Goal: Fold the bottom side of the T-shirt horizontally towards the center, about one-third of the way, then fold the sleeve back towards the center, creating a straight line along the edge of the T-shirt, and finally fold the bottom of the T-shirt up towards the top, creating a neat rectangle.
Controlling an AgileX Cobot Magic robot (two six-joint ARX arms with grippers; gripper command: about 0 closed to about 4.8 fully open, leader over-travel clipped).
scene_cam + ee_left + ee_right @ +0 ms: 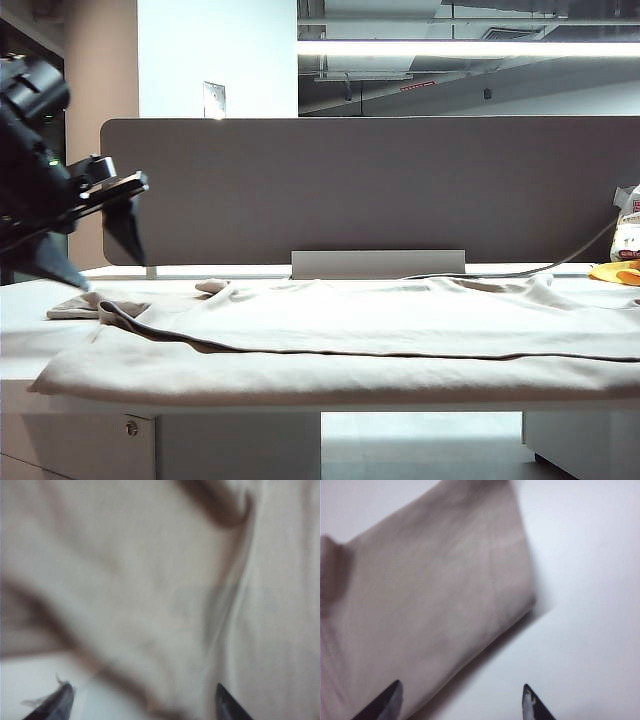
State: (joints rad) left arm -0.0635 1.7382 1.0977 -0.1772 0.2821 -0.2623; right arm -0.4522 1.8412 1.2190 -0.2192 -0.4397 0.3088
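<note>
Beige shirt (330, 335) lies spread across the table (20, 300), one long edge already folded inward. Left gripper (105, 255) hovers spread above its left end, nothing held; right gripper (460, 700), likewise released, hangs over a sleeve corner, probably to pinch it.

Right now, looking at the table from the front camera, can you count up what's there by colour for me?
Beige: 1, the T-shirt spread across the table.
Yellow: 1, an item at the far right edge.
White with red print: 1, a bag behind it.
Black: 1, the left gripper, over the shirt's left end.
Total: 4
</note>
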